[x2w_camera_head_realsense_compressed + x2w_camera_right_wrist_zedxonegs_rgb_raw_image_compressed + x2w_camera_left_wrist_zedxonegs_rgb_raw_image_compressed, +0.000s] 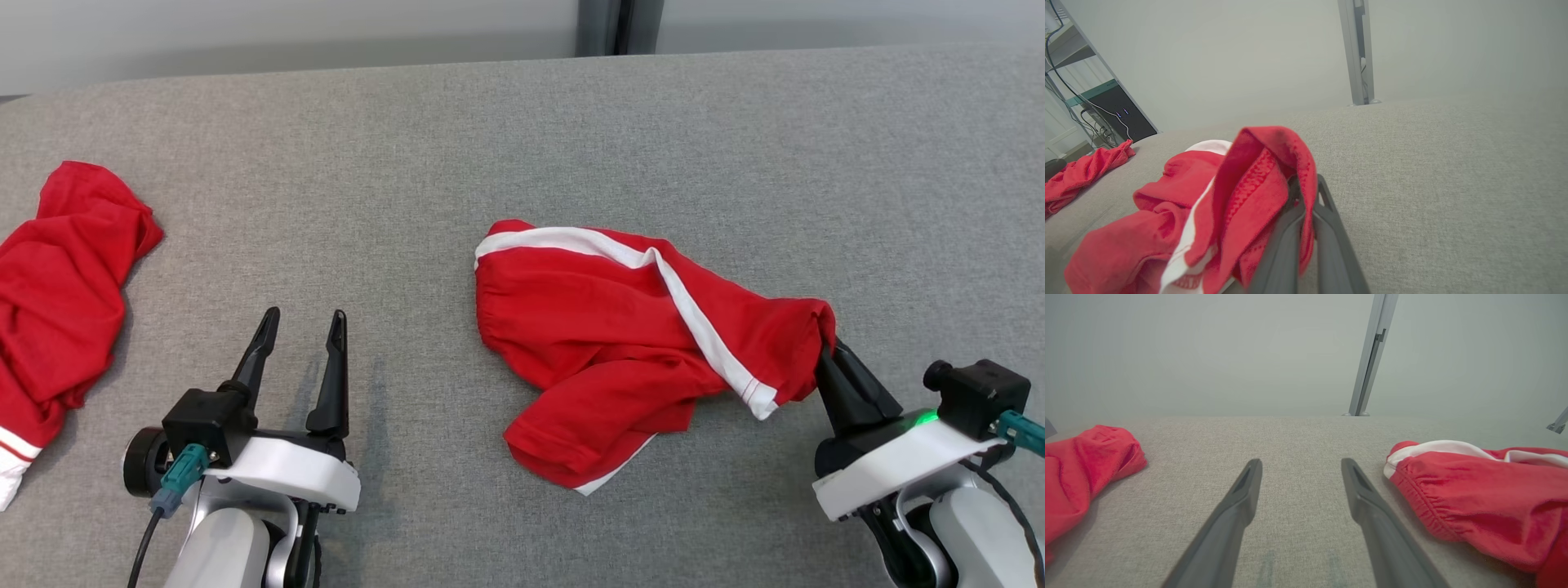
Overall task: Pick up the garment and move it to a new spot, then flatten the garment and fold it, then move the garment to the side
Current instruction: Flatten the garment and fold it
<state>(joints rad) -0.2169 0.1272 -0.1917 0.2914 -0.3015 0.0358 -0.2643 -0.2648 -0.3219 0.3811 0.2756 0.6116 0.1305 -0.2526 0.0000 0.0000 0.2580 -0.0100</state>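
Note:
The garment [620, 343] is a pair of red shorts with a white side stripe, lying crumpled in the middle of the grey table [522, 131]. My right gripper [824, 343] is shut on its right end, where the cloth bunches and lifts over the fingertips. The right wrist view has the red fabric [1257, 192] draped over the closed fingers [1327, 228]. My left gripper [302, 320] stands open at the lower left, holding nothing and well left of the shorts. In the left wrist view the shorts' elastic waistband [1453, 494] lies just right of the open fingers [1241, 498].
A second red garment [57, 286] with white trim lies heaped at the table's left edge, also seen as a red heap [1081, 473] in the left wrist view. A grey post [604, 26] rises behind the table. A shelf with cables [1090, 102] stands far left in the right wrist view.

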